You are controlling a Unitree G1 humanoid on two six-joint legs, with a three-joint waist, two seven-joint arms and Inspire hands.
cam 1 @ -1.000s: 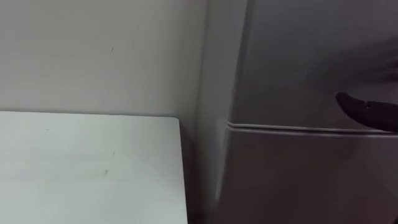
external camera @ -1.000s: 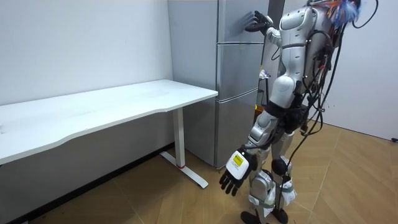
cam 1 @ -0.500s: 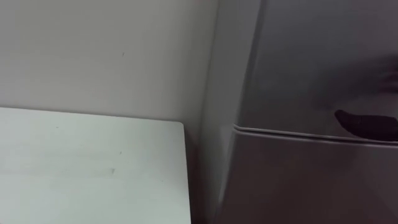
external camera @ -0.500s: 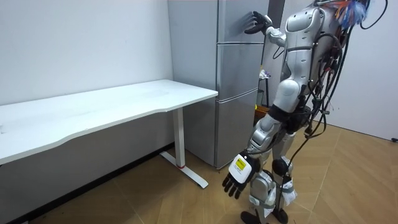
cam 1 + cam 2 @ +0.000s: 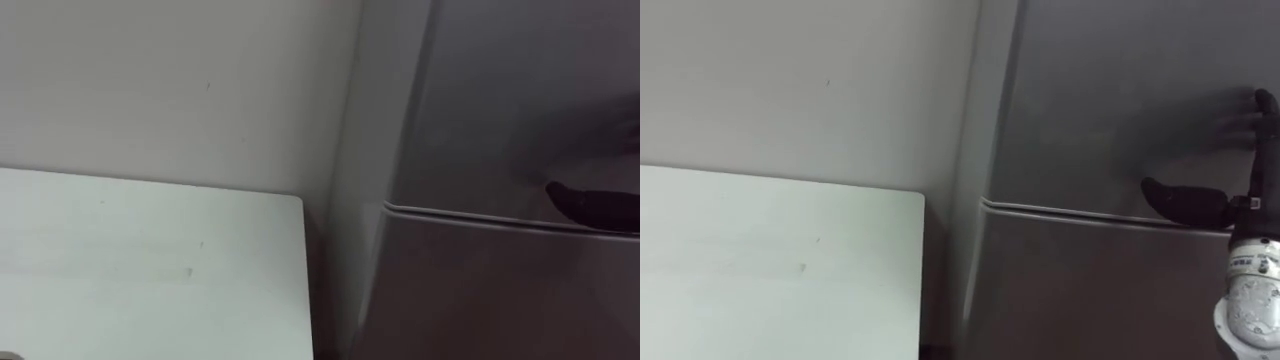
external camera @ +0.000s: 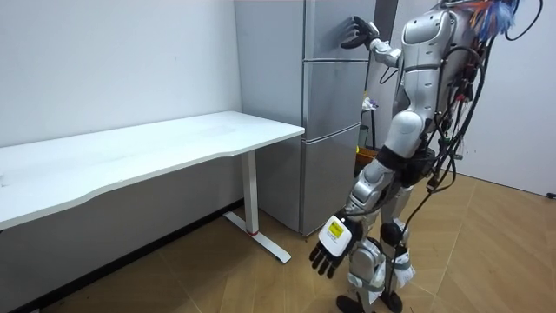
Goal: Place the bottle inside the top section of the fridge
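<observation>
Before the tall grey fridge (image 6: 326, 96) the robot stands upright on the wooden floor (image 6: 486, 252), facing its doors. The white counter (image 6: 156, 148) stretches away on its left along the pale wall (image 5: 180, 80). The counter's near end comes close to the fridge's side, with a dark narrow gap between them in the eye views. The right hand (image 5: 1188, 201) is raised to about shoulder height and laid against the fridge's front at the bottom of the upper door (image 5: 1110, 90). It is wide open. Its dark thumb stretches out sideways just above the seam (image 5: 1060, 210) that parts the upper door from the lower door (image 5: 1080, 290). Its fingers (image 5: 1265, 115) point forward and partly up towards the grey panel, and they curl round nothing. As far as the views show, both doors sit shut and flush with each other. The left hand (image 6: 331, 248) hangs low beside the robot's leg in the room view, well apart from the fridge and the counter. Its fingers are loose, spread and pointing at the floor, with nothing in them. I cannot tell where the bottle is. The part of the counter top seen in the eye views is plain white.
</observation>
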